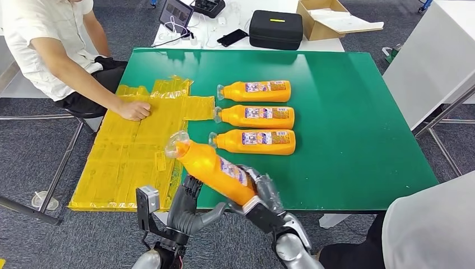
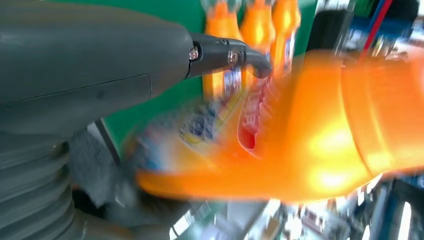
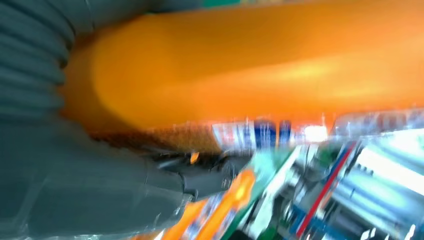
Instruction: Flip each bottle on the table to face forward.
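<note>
The head view looks forward and down from high on the robot, taking in the whole green table (image 1: 358,112). Each wrist view sits close behind its own hand, both blurred and pressed near the held orange bottle (image 1: 215,170), which all three share; the left wrist view also faces the three lying bottles (image 2: 257,22)

we can read no words or numbers anywhere. the three orange bottles lying on the green table (image 1: 358,112) — far bottle (image 1: 255,91), middle bottle (image 1: 255,116), near bottle (image 1: 253,142) — each carry a label with blue, white and red printing, too small to make out. the held bottle (image 1: 212,168) shows a similar label, blurred in both wrist views.
</note>
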Controlling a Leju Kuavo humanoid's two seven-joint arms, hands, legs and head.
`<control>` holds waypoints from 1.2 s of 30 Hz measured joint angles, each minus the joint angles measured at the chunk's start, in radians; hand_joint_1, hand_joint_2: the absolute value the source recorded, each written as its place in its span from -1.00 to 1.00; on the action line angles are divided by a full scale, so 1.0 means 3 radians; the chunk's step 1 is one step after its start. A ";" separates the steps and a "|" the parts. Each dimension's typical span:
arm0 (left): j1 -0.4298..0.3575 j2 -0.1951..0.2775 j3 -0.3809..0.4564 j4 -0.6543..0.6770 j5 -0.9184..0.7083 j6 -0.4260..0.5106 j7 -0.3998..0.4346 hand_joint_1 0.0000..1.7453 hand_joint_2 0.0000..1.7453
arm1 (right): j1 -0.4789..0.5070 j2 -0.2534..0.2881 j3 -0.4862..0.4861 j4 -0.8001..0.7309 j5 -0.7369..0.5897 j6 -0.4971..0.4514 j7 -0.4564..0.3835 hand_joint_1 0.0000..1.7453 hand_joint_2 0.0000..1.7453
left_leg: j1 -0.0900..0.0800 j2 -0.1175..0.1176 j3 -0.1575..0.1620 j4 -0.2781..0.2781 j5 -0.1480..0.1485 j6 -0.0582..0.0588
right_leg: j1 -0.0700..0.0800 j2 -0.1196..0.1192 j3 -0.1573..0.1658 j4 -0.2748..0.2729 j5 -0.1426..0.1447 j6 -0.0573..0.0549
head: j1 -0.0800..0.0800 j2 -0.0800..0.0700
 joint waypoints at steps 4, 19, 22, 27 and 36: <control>-0.0040 -0.0023 0.0066 0.0002 0.0105 -0.0155 0.0023 -1.00 1.00 | -0.0065 0.0023 0.0197 0.0129 0.0024 -0.0005 -0.0046 1.00 1.00 | 0.0000 0.0000 -0.0001 0.0000 0.0000 0.0000 | 0.0000 0.0000 -0.0001 0.0000 0.0000 0.0000 | 0.0001 0.0000; -0.0098 -0.0065 0.0207 0.0002 0.0138 -0.0195 0.0023 -1.00 1.00 | -0.0150 0.0045 0.0428 0.0260 0.0038 -0.0001 -0.0073 1.00 1.00 | 0.0000 0.0000 -0.0004 0.0000 0.0000 0.0000 | -0.0001 0.0000 -0.0004 0.0000 0.0000 0.0000 | 0.0001 0.0000; -0.0099 -0.0075 0.0225 0.0002 0.0198 -0.0240 -0.0001 -1.00 1.00 | -0.0162 0.0046 0.0440 0.0276 0.0036 0.0005 -0.0073 1.00 1.00 | 0.0000 0.0000 -0.0004 0.0000 0.0000 0.0000 | -0.0001 0.0000 -0.0004 0.0000 0.0000 0.0000 | 0.0000 0.0000; -0.0120 -0.0092 0.0267 0.0001 0.0371 -0.0387 -0.0027 0.42 1.00 | -0.0201 0.0047 0.0489 0.0316 0.0009 0.0024 -0.0091 0.98 1.00 | 0.0000 0.0000 -0.0004 0.0000 0.0000 0.0000 | -0.0001 0.0000 -0.0005 0.0000 0.0000 0.0000 | 0.0001 0.0000; -0.0143 -0.0097 0.0346 0.0010 0.0569 -0.0715 0.0007 1.00 1.00 | -0.0239 0.0066 0.0510 0.0390 -0.0114 0.0046 -0.0159 -0.61 1.00 | 0.0000 0.0000 -0.0004 0.0000 0.0000 0.0000 | -0.0001 0.0000 -0.0005 0.0000 0.0000 0.0000 | 0.0001 0.0000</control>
